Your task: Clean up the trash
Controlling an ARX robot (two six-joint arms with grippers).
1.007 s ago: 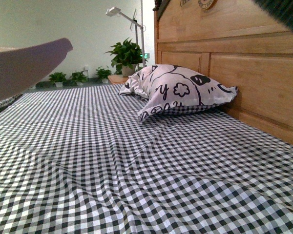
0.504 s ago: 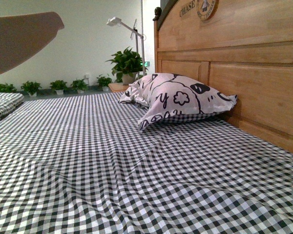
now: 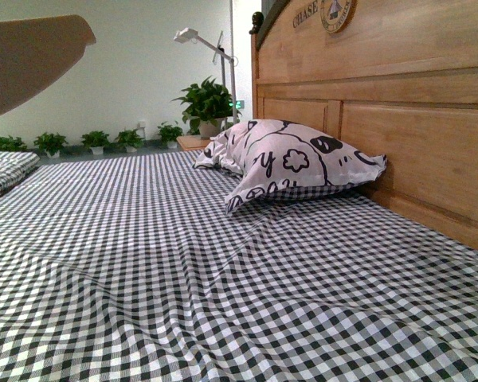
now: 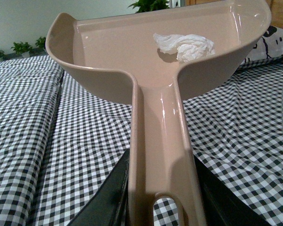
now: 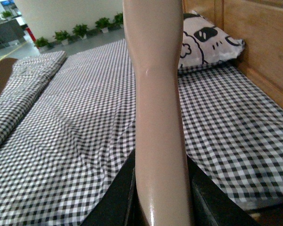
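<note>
Front view: you see the checked bed (image 3: 223,263), the pillow (image 3: 291,163) against the headboard (image 3: 398,119), and the pan's underside (image 3: 28,60) raised at upper left; no trash lies on the sheet here. The headboard badge reads "CHASE"; the rest is cut off. Left wrist view: the left gripper (image 4: 155,197) is clamped on the dustpan (image 4: 155,61) by its handle, dark jaws either side. The trash (image 4: 186,44) sits inside the pan near its back wall. Keep the pan level or tipped slightly back so the wad stays put, and carry it slowly. Right wrist view: the right gripper (image 5: 158,197) grips a tan handle (image 5: 158,103), likely the brush's, its head out of frame. Hold it clear of the pan while you carry.
</note>
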